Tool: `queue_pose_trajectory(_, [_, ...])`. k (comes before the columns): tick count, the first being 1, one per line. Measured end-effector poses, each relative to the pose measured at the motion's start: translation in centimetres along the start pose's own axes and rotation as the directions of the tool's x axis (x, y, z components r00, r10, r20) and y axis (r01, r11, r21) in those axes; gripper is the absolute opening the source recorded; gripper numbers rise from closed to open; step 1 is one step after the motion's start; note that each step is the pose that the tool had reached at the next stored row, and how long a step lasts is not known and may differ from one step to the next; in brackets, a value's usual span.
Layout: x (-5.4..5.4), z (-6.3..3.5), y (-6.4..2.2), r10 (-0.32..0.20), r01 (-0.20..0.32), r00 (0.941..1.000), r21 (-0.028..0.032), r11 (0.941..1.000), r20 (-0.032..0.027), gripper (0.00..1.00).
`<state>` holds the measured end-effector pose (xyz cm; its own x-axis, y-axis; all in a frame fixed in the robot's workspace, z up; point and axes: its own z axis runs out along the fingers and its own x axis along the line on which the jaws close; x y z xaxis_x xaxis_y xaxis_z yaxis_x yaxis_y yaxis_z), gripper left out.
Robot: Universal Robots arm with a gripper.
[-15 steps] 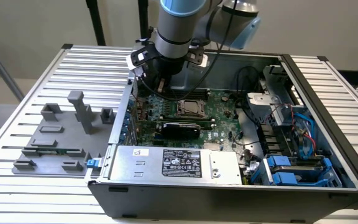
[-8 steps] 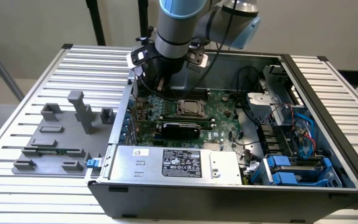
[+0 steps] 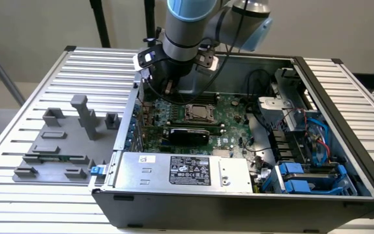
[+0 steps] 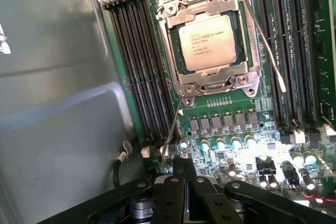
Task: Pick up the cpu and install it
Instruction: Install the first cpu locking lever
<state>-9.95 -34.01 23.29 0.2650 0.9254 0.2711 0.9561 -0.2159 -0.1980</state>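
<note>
The cpu (image 4: 206,43), a flat square chip with a silvery top, lies in the metal-framed socket (image 4: 173,9) on the green motherboard. In the exterior view the cpu (image 3: 199,111) sits in the middle of the open computer case. My gripper (image 4: 185,176) is shut with nothing between its fingers, and it hovers over the board's edge a short way off the socket, near a row of capacitors. My arm's wrist (image 3: 174,51) hangs over the case's far side, toward the exterior view's left.
Black memory slots (image 4: 137,61) flank the socket on both sides. A long black expansion card (image 3: 187,133) and a silver power supply (image 3: 185,171) lie nearer the case's front. A grey fixture plate (image 3: 50,146) with blocks stands on the slatted table at the exterior view's left.
</note>
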Motion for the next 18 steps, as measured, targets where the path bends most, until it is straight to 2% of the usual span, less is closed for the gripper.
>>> queue_pose_trajectory(3, [0.1,-0.09,0.21,0.004,-0.004,1.0,0.0008,1.0,-0.0089,0.11])
queue_pose_trajectory(6, [0.2,-0.6,0.25,0.006,-0.006,0.9999,0.0015,1.0,-0.0161,0.11])
queue_pose_trajectory(11, [0.5,-1.02,0.7,0.012,-0.011,0.9996,0.0017,0.9999,-0.024,0.11])
queue_pose_trajectory(13, [0.6,-1.11,1.32,0.012,-0.012,0.9996,0.0017,0.9999,-0.0246,0.11])
queue_pose_trajectory(18, [1.3,-1.39,3.49,0.012,-0.012,0.9996,0.0019,0.9999,-0.0255,0.11])
